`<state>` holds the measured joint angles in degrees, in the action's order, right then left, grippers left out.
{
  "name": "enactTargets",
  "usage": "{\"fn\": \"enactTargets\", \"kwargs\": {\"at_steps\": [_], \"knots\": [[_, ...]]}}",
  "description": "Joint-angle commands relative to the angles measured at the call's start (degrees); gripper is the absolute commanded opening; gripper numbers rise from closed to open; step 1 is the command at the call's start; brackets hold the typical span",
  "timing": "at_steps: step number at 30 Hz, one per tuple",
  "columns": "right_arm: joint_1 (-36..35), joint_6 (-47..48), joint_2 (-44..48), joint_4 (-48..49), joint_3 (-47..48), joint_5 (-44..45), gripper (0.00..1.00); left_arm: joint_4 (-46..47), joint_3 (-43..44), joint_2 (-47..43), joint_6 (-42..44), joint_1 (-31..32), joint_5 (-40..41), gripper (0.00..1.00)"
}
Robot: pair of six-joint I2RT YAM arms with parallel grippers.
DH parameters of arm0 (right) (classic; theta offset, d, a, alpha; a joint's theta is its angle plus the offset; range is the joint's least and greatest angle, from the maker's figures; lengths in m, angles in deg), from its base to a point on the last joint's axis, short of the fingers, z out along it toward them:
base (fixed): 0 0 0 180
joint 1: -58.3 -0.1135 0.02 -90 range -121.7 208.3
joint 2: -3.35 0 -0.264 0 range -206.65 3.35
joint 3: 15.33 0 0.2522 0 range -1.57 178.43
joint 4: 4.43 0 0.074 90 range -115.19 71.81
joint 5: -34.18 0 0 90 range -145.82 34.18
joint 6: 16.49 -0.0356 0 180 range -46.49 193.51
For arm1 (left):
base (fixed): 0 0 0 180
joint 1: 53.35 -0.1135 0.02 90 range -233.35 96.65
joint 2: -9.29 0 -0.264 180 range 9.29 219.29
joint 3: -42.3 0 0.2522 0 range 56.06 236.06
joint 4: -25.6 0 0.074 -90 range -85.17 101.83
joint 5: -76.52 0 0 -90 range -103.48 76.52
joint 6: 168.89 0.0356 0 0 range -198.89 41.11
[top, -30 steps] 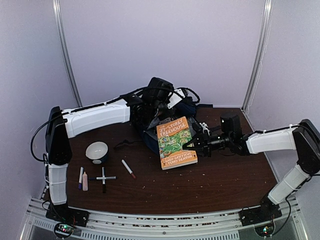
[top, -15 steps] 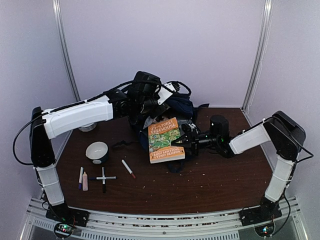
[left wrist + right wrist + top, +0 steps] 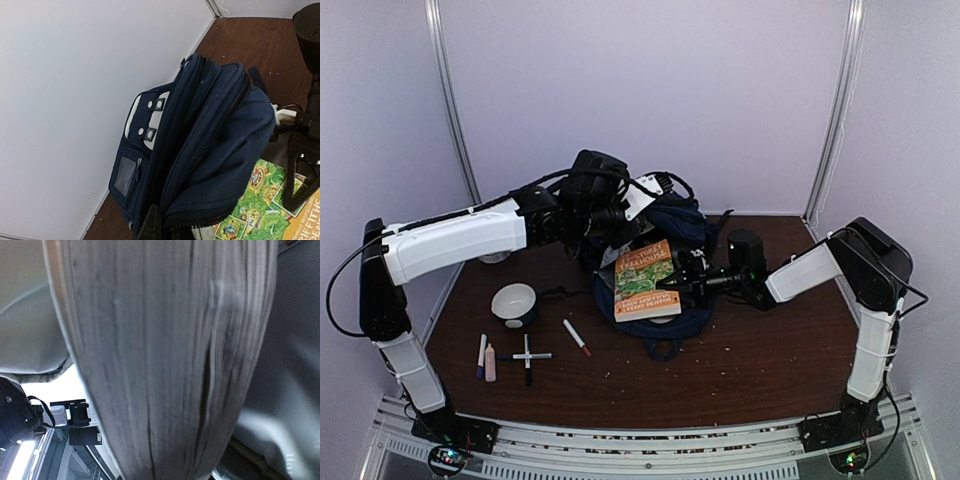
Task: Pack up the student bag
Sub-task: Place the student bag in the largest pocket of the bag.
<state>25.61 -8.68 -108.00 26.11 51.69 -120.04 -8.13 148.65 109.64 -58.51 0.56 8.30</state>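
Student bag (image 3: 676, 221) sits mid-bench (image 3: 770, 350) toward the back wall, with its navy top raised and its zip mouth gaping in the left wrist view (image 3: 210, 145). Left end effector (image 3: 611, 224) is at the bag's top edge; I cannot tell its grip, as the fingers are hidden. Right end effector (image 3: 685, 283) is clenched on the right edge of a book (image 3: 643, 279), cover up and tilted across the bag's front. The right wrist view is filled by page edges with grey fabric on either side. Bowl (image 3: 514, 303) and pens (image 3: 527, 357) lie well apart to the left.
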Motion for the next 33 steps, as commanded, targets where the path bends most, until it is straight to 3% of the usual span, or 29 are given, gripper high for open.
{"fn": "enactTargets", "kwargs": {"at_steps": [1,14,19,27,33], "knots": [[2.1,4.2,-0.8,-2.7,3.2,2.7,0.00,11.7,1.1,-5.8,-1.0,1.0,-0.5,0.00],[2.4,-1.5,-14.8,5.6,18.2,4.1,0.00,10.6,-0.3,-6.5,0.1,1.0,-1.4,0.00],[2.8,0.4,-18.9,1.3,24.3,3.3,0.00,10.6,-0.6,-6.6,0.1,1.0,-2.1,0.00],[3.1,9.6,-15.2,-12.1,22.3,6.1,0.01,11.0,-1.1,-6.8,0.2,1.1,-2.2,0.00],[2.8,15.2,-11.5,-20.4,21.2,8.5,0.21,11.2,-2.0,-6.9,0.2,1.1,-2.2,0.00]]}}
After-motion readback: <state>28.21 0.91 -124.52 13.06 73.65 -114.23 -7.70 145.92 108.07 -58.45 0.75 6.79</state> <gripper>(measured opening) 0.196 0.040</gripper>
